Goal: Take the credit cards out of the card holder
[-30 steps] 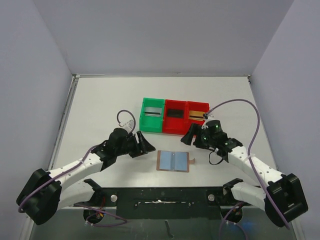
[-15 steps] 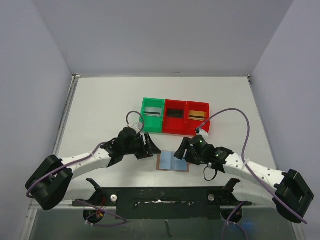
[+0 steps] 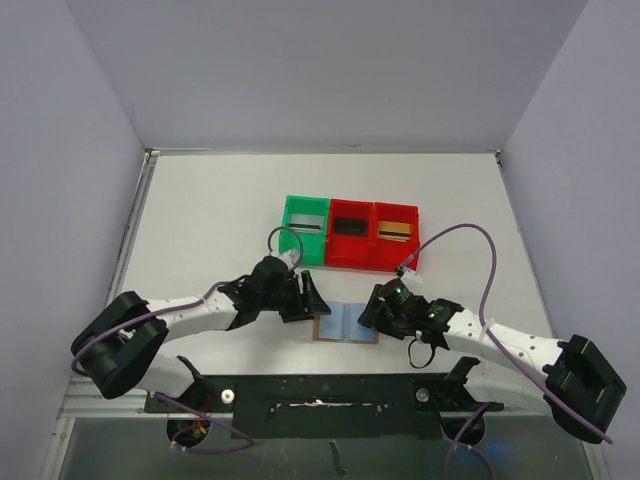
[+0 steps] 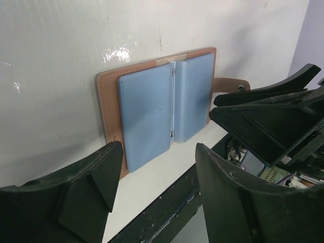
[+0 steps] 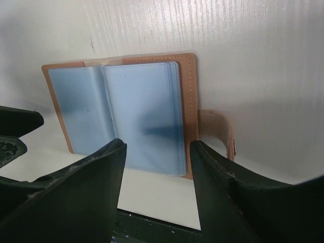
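Brown card holder (image 3: 347, 324) lies open, lower centre; left gripper (image 3: 312, 300) and right gripper (image 3: 371, 309) hover, fingers parted, empty. Unpinned, it may skid when pinched.

A: How are my arms sitting right now?
B: I have the left arm (image 3: 190, 312) reaching in from its base toward the middle, and the right arm (image 3: 500, 340) mirrors it from the other side. Both are stretched low and forward.
A: And the grippers?
B: The left gripper (image 3: 310, 297) points right and the right gripper (image 3: 372, 305) points left, so they face each other, near but apart. On my wrist views both sets of jaws stand parted, nothing pinched between the fingers.
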`<state>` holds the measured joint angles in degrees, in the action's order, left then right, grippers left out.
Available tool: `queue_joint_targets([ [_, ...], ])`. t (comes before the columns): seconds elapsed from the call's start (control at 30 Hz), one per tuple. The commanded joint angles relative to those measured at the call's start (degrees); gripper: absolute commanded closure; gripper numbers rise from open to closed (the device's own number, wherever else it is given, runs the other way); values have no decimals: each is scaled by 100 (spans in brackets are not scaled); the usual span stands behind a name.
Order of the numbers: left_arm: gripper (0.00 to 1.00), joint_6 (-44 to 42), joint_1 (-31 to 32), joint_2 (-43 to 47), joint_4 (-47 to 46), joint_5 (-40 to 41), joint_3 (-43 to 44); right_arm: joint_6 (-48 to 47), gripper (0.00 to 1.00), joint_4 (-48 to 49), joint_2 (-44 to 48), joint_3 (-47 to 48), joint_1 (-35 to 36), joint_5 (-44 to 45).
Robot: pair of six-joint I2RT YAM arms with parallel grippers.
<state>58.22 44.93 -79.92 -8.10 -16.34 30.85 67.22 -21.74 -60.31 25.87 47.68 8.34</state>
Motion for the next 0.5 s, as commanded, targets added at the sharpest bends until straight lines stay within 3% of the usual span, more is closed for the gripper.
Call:
queue_joint_targets([
  [0.0, 43, -81, 76, -136, -433, 24, 246, 141, 46, 189, -126, 90, 21, 161],
  [0.23, 49, -76, 186, -421, -539, 64, 208, 79, 52, 691, -309, -95, 9, 2],
  [0.47, 59, 11, 316, -743, -798, 21, 191, -24, 67, 1119, -540, -168, -13, -301],
])
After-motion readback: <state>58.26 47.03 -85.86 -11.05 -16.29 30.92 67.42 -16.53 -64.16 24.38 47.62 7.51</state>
